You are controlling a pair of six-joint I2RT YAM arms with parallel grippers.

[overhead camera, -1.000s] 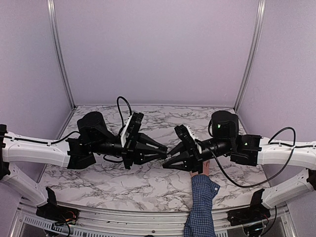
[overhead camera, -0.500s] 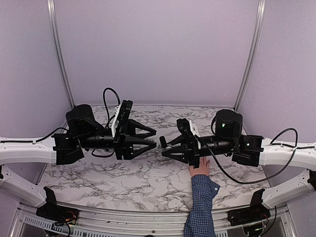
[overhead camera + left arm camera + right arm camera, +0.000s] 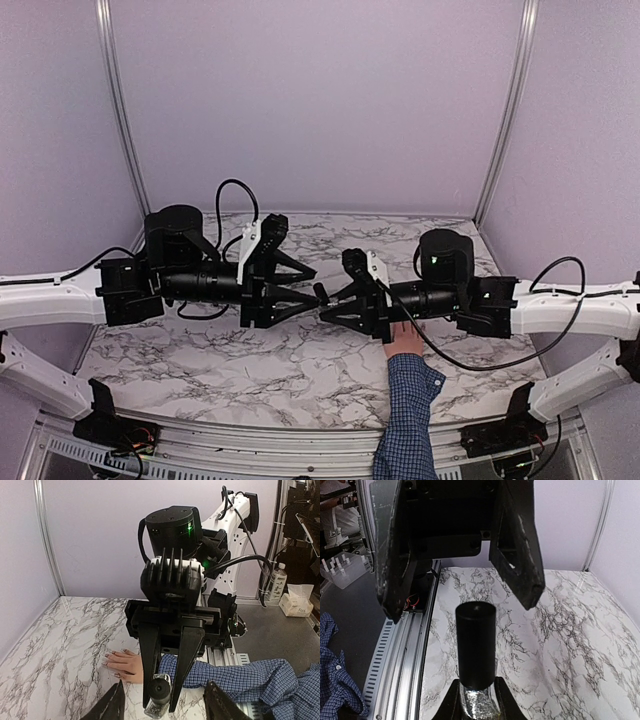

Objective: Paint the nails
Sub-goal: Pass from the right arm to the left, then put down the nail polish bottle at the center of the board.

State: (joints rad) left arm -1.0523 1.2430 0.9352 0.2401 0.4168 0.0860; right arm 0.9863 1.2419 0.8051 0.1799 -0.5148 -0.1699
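Nearest the table's front edge, right of centre: blue checked sleeve (image 3: 405, 410), running in from the edge across the marble-patterned table (image 3: 230, 365). Beyond the sleeve: pale hand (image 3: 126, 663), palm down on the table with its digits spread and pointing away from the front edge, lying under the right arm's wrist, which hides most of it in the top view. Nails (image 3: 106, 656): at the tips of that hand, on the table, below the right gripper and apart from both grippers; too small to tell their finish. Above the table, about mid-depth: right gripper (image 3: 476, 690), reaching in from the right, fingers clamped on the glittery grey glass body of a small bottle (image 3: 476, 640); the bottle is held clear of the table with its black cap on, the cap aimed at the opposite gripper. Facing it, tip to tip: left gripper (image 3: 317, 283), reaching in from the left, fingers standing apart with the cap's end between them, one on each side of the cap's line; cannot tell whether either finger touches the cap. Farthest back: plain purple wall (image 3: 320, 100) with a metal upright (image 3: 118, 110) toward each side.
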